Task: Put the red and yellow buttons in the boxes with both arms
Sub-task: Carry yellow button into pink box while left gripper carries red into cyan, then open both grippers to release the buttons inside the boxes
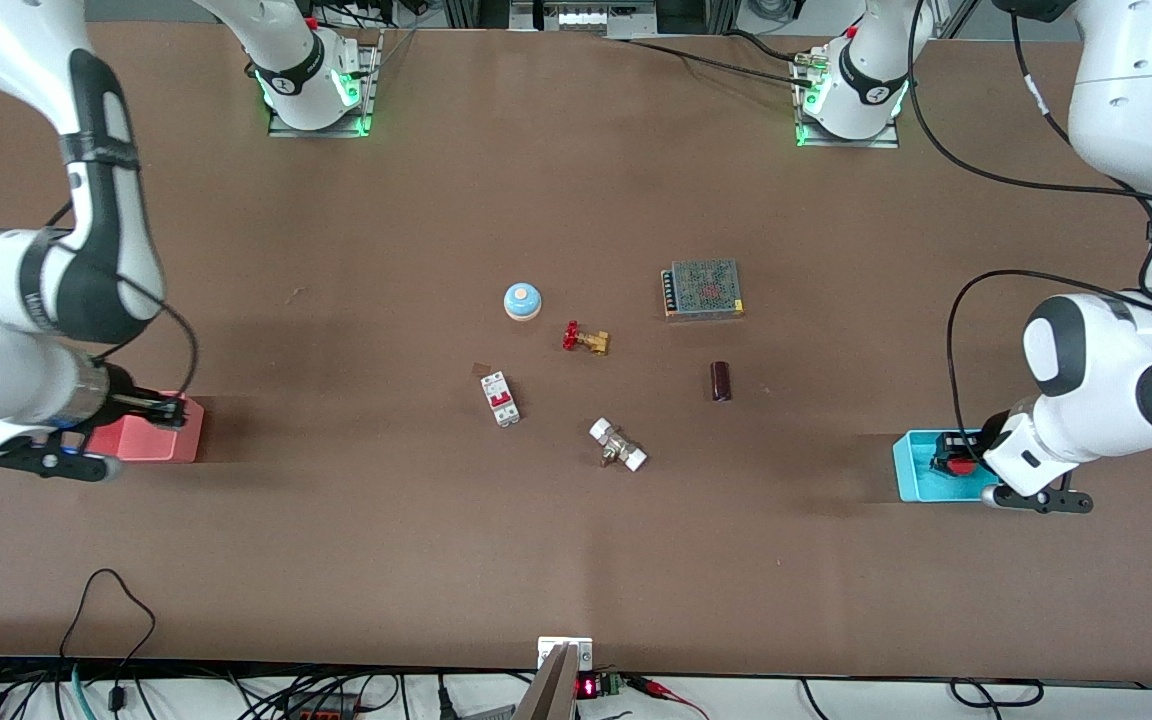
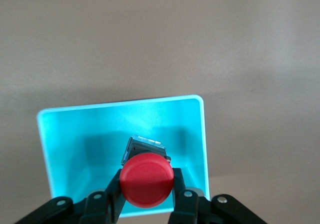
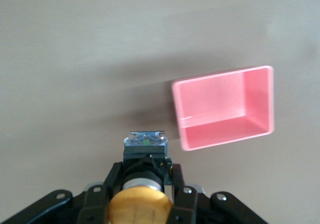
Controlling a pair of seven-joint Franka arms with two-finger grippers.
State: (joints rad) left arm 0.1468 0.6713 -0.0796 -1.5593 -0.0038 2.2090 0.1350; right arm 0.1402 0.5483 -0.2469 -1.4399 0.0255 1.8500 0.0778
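My left gripper is shut on the red button and holds it over the cyan box at the left arm's end of the table. In the left wrist view the red cap sits between the fingers, above the cyan box's floor. My right gripper is at the pink-red box at the right arm's end. In the right wrist view it is shut on the yellow button, over bare table just beside the pink-red box. Both boxes look empty inside.
Mid-table lie a blue-domed bell, a red-handled brass valve, a mesh-topped power supply, a dark cylinder, a white circuit breaker and a white-ended fitting.
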